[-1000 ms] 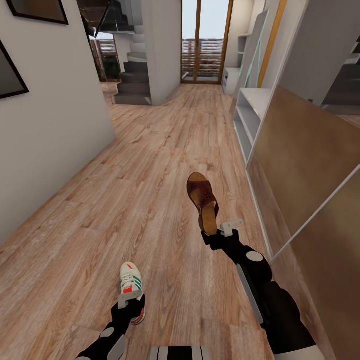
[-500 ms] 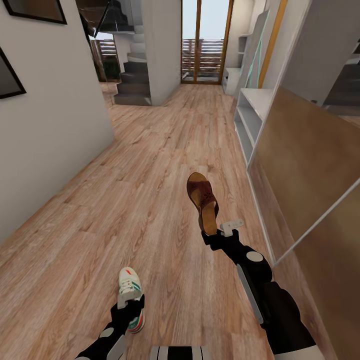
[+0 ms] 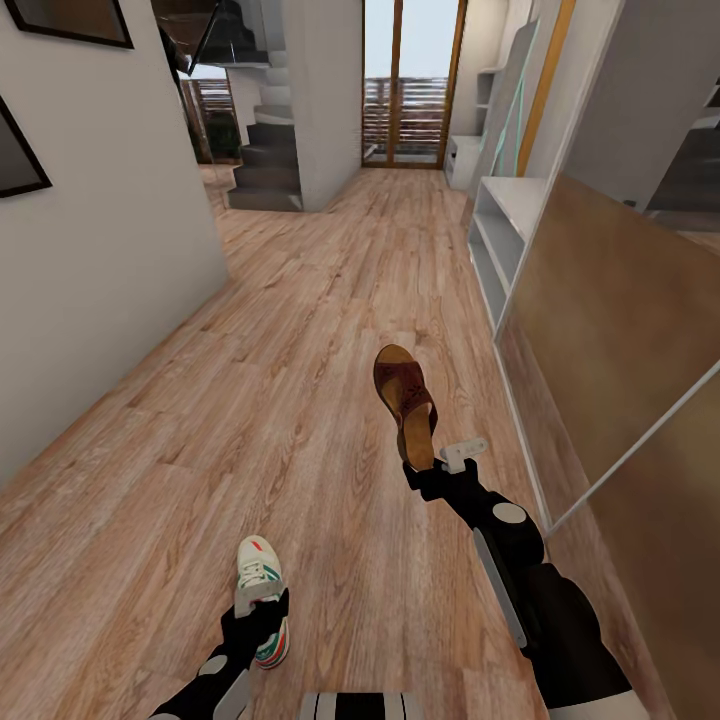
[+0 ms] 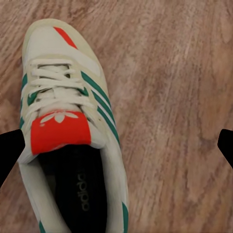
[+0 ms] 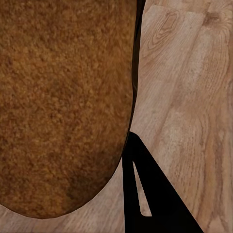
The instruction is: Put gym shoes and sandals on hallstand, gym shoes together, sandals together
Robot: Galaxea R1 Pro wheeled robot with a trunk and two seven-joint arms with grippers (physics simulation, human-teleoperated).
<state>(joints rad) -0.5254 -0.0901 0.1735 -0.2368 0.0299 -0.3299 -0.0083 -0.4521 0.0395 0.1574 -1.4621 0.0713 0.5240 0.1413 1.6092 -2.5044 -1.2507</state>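
1. Head view: my right gripper [image 3: 437, 463] grasps a brown sandal [image 3: 405, 400] by its heel end, and the sandal sticks out toward the glass door [image 3: 412, 85], lifted above the corridor floor [image 3: 300, 400]. One pale finger [image 3: 463, 452] juts out on the hallstand side of the sandal's heel. The hallstand [image 3: 500, 235] stands further along the corridor from the sandal, against the wall on my right-arm side, well apart from it. My left gripper [image 3: 262, 605] is low, near my base, open over a white gym shoe [image 3: 258, 575] with green stripes and a red tongue label, its toe pointing away from me.

2. Left wrist view: the gym shoe [image 4: 68, 126] sits between my dark fingertips [image 4: 9, 150], one touching the shoe's side by the red label, the other well clear of it, with floor planks behind.

3. Right wrist view: the sandal's [image 5: 63, 102] reddish-brown footbed lies close before the camera, and one dark finger [image 5: 145, 194] rests at its heel edge, over the floor [image 5: 189, 87].
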